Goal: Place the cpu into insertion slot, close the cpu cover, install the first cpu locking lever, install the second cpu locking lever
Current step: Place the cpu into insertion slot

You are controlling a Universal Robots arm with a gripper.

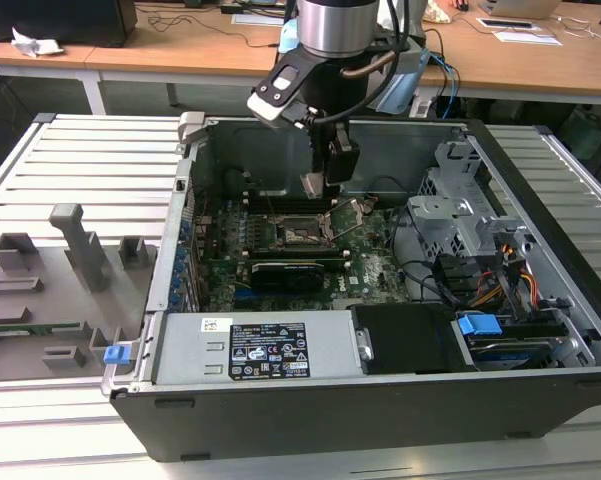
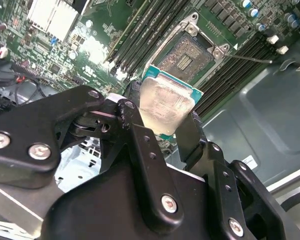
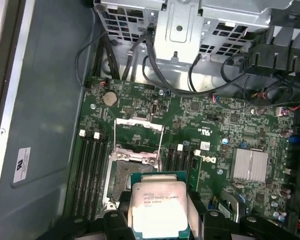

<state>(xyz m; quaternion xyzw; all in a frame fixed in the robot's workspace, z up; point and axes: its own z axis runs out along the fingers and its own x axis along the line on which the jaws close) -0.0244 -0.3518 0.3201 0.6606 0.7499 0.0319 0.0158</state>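
Observation:
My gripper (image 2: 159, 115) is shut on the cpu (image 2: 164, 106), a flat silver-grey square chip with a green edge, gripped at two opposite sides by the black fingers (image 2: 135, 131). In the exterior view the gripper (image 1: 323, 186) hangs inside the open computer case, a little above and behind the insertion slot (image 1: 302, 235). The first wrist view shows the cpu (image 3: 158, 206) hovering apart from the insertion slot (image 3: 129, 175), overlapping its near corner. The cpu cover (image 3: 138, 126) stands swung open at the slot's far side, with thin wire levers raised beside it. The slot (image 2: 186, 55) lies bare.
Black memory slots (image 3: 92, 167) flank the socket on both sides. A silver heat sink (image 3: 250, 164), a long black card (image 1: 292, 272), a metal drive cage (image 1: 458, 215) with cables and the power supply (image 1: 260, 350) crowd the case. A grey fixture tray (image 1: 50, 290) sits outside, at the exterior view's left.

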